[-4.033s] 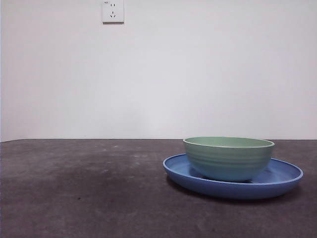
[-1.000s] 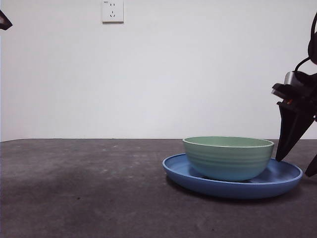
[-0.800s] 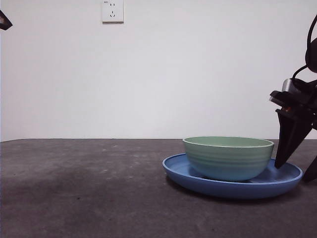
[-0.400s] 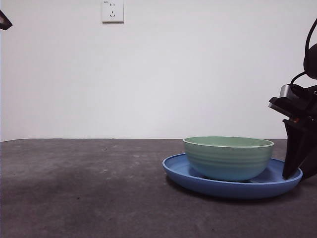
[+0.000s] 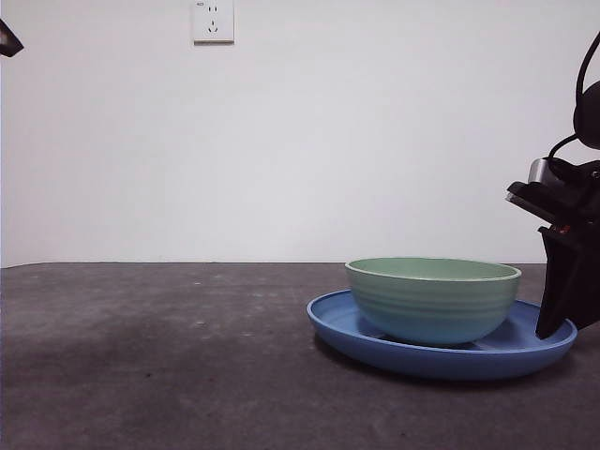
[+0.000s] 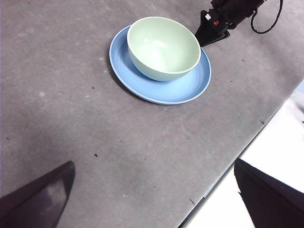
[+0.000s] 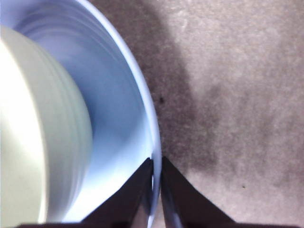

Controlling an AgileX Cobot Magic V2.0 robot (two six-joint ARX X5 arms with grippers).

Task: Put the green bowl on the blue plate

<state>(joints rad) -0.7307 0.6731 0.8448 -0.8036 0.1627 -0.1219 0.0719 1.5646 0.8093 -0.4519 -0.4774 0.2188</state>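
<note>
Front view: we see the pale mint-green ridged ceramic bowl (image 5: 433, 298) sitting inside the wide, glossy blue round plate (image 5: 375, 343). At that plate's right rim, our right gripper (image 5: 561, 323) has its black jaws pinched together on the rim. Our left gripper (image 6: 152, 197) waits well away from the plate, jaws spread apart.

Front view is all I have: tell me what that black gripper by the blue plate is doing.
Observer: The right gripper is shut on the rim of the wide glossy blue plate, one jaw inside, one outside.
Operator: Report the bowl.
Observer: The pale mint-green ceramic bowl sits in the plate, empty inside.
Operator: Give me the other arm.
Observer: The left gripper hangs open over bare grey table, well clear of the plate.
</note>
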